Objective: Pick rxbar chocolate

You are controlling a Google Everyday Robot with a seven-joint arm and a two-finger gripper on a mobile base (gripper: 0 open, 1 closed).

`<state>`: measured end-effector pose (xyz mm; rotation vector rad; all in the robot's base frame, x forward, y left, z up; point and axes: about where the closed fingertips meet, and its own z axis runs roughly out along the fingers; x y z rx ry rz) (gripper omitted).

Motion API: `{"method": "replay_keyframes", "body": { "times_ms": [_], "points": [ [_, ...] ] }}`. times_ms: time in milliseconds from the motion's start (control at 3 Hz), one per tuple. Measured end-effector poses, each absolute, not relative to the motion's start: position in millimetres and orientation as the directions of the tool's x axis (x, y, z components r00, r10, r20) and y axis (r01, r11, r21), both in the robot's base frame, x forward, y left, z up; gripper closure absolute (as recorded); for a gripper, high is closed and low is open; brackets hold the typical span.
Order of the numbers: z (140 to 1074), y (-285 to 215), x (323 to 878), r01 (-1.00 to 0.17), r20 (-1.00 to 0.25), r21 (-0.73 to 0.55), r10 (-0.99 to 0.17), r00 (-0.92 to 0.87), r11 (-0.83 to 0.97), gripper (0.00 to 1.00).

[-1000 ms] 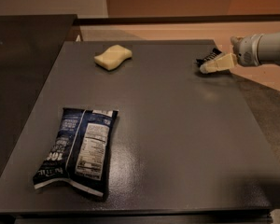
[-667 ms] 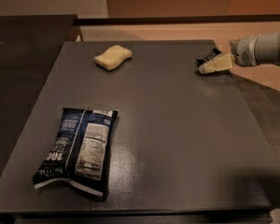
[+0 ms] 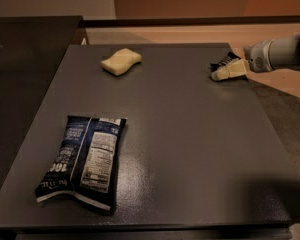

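Observation:
The rxbar chocolate (image 3: 222,61) is a small black wrapper with white lettering, lying at the far right edge of the dark table (image 3: 190,134). My gripper (image 3: 226,69) reaches in from the right on a grey-white arm (image 3: 277,53) and is right at the bar. Its cream tip covers part of the wrapper. Whether the bar is held cannot be made out.
A large dark-blue bag with a white nutrition label (image 3: 85,159) lies at the front left. A pale yellow sponge (image 3: 121,61) lies at the far middle. A wooden floor and a darker surface lie beyond the table's right edge.

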<state>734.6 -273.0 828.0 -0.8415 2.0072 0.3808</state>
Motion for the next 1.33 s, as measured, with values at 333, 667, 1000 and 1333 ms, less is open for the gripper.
{"method": "replay_keyframes", "body": {
  "times_ms": [333, 667, 1000, 1333],
  "points": [
    [826.1, -271.7, 735.4, -0.705, -0.828, -0.044, -0.421, -0.371, 0.708, 0.18],
    [829.0, -273.2, 734.7, -0.709, -0.828, -0.041, -0.421, -0.37, 0.704, 0.4],
    [837.1, -273.9, 731.6, -0.712, -0.835, -0.049, -0.42, -0.355, 0.7, 0.64],
    [848.7, -270.8, 727.2, -0.723, -0.845, -0.056, -0.418, -0.333, 0.689, 0.87]
  ]
}}
